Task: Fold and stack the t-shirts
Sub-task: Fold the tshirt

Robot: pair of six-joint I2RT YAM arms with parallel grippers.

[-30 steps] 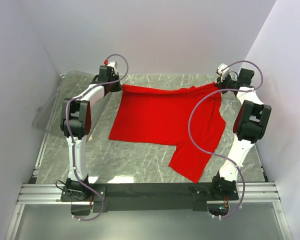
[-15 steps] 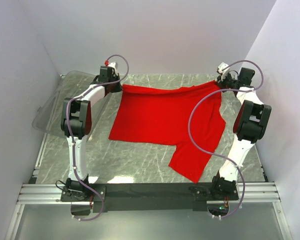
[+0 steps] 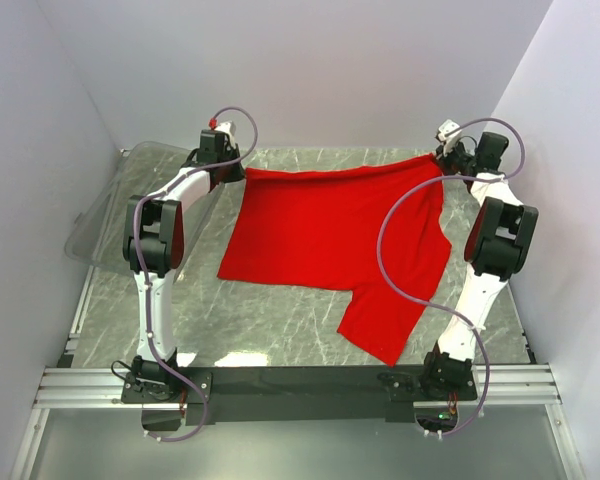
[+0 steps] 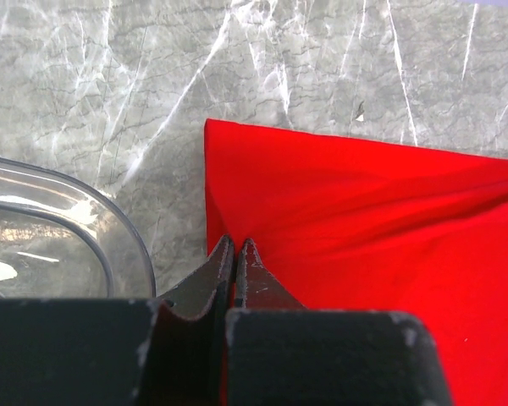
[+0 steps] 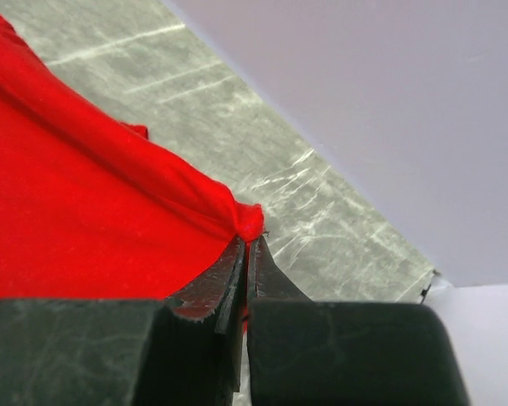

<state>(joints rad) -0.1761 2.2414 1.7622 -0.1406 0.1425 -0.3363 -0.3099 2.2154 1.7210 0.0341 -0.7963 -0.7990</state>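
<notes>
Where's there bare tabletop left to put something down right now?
The widest bare marble lies near-left, bordered by the red t-shirt, its sleeve, the left arm and the base rail. A thin strip runs along the back wall. Crowded: the clear plastic bin fills the far left, and the left hand and right hand pinch the shirt's far corners.

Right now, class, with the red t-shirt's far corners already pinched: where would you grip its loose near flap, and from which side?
Probably the pointed tip of the flap, approached from the near right. That part of the t-shirt lies flat on the table and juts out alone, so jaws can pinch its edge.
</notes>
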